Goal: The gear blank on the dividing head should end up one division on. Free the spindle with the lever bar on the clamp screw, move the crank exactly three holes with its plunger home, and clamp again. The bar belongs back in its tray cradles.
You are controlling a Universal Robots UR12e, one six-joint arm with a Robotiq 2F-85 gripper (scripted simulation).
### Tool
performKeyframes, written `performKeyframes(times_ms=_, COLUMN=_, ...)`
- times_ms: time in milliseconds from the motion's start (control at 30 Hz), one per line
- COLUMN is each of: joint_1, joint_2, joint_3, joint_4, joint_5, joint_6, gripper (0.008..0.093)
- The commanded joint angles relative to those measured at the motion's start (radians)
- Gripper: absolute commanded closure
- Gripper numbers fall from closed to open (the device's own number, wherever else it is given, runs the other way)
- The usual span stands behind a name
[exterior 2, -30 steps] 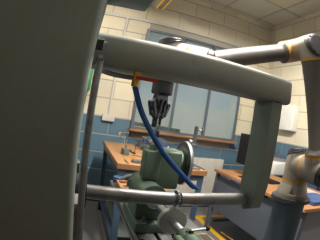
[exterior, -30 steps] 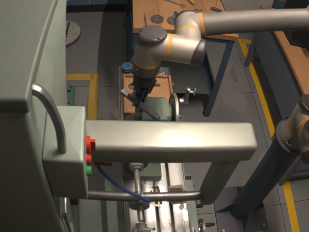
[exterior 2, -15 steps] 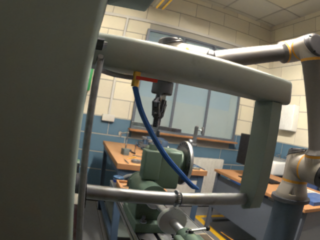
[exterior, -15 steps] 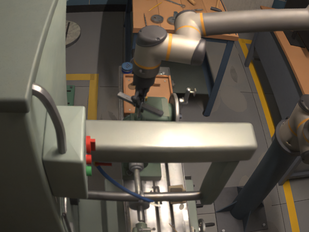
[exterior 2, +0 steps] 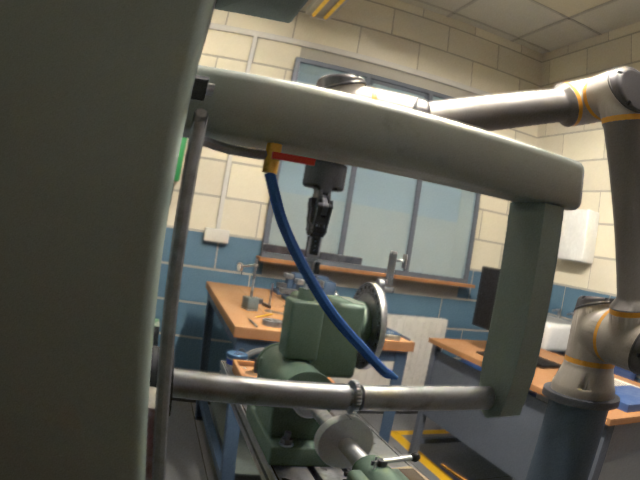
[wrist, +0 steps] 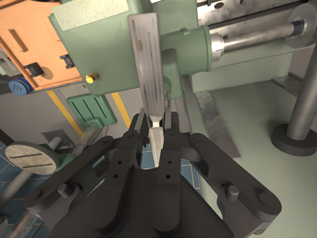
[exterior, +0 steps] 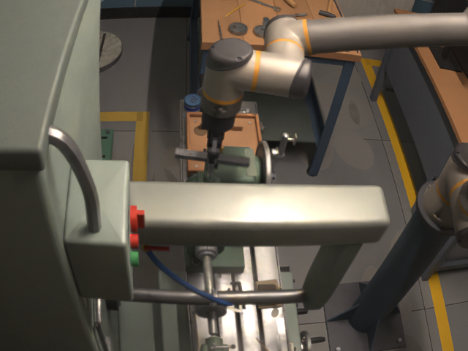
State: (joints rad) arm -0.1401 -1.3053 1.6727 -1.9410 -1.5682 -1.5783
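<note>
The green dividing head [exterior: 230,166] is partly hidden behind the machine's pale overarm [exterior: 257,211] in the side camera. Its clamp screw is not visible to me. The flat grey lever bar [exterior: 211,156] lies level above the head's top, gripped near its middle by my closed gripper [exterior: 214,155], which hangs straight down. In the wrist camera the bar [wrist: 148,66] runs away from my fingers [wrist: 153,120] across the green housing [wrist: 107,51]. The index plate [exterior: 266,160] stands on the head's right side. The crank handle [exterior: 283,143] sits just beyond it. The orange tray [exterior: 223,134] lies behind the head.
The overarm and its steel rail [exterior: 219,296] cross in front of the head. A blue coolant hose [exterior 2: 315,289] curves down past the head. A brass knob [wrist: 91,77] sits on the housing's side. The arbor shaft [wrist: 253,38] runs off to the right. Workbenches [exterior: 272,26] stand behind.
</note>
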Motion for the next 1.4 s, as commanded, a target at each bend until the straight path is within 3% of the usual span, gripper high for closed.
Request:
performKeyframes(times_ms=0, joint_1=0.0, joint_2=-0.001, joint_3=-0.002, joint_4=-0.001, joint_5=0.0, joint_6=-0.024, gripper=0.0934)
performKeyframes(times_ms=733, joint_1=0.0, joint_2=-0.001, joint_3=-0.003, joint_4=0.001, joint_5=0.001, joint_6=-0.526, gripper=0.0934)
performKeyframes(times_ms=1367, joint_1=0.0, joint_2=0.0, joint_3=-0.004, joint_4=0.002, joint_5=0.002, joint_6=-0.695, gripper=0.0934)
